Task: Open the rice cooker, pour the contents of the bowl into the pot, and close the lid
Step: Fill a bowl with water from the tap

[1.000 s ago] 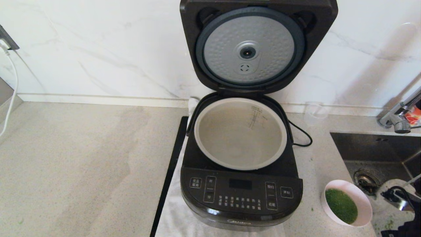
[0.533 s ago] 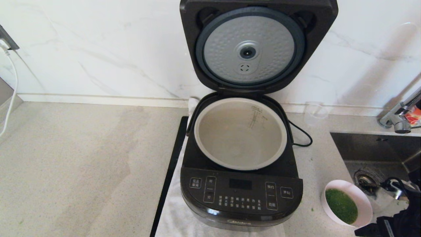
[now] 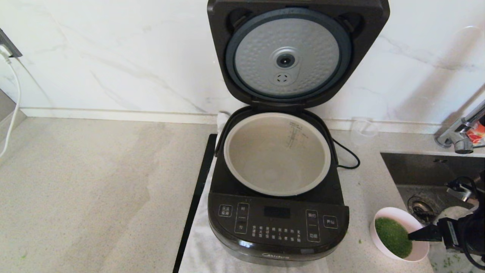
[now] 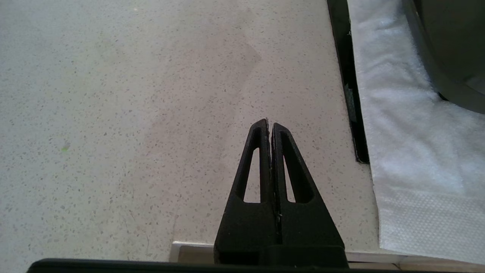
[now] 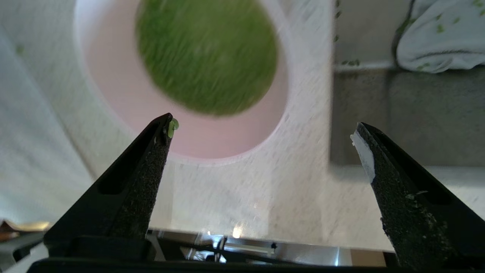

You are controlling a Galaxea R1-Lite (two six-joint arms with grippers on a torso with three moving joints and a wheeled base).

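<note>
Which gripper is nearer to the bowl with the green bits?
The right. The right gripper hangs open just over the bowl, at the side facing the sink. The left gripper is shut over bare counter, on the far side of the rice cooker.

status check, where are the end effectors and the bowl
Right end effector open at the bowl, no grip yet. Left end effector shut, parked over counter. Lid up, pot clear.

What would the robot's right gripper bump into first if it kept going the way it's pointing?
Most likely the bowl: the right gripper stands open and aims at its near rim, with the green bits just beyond. How near is unclear.
</note>
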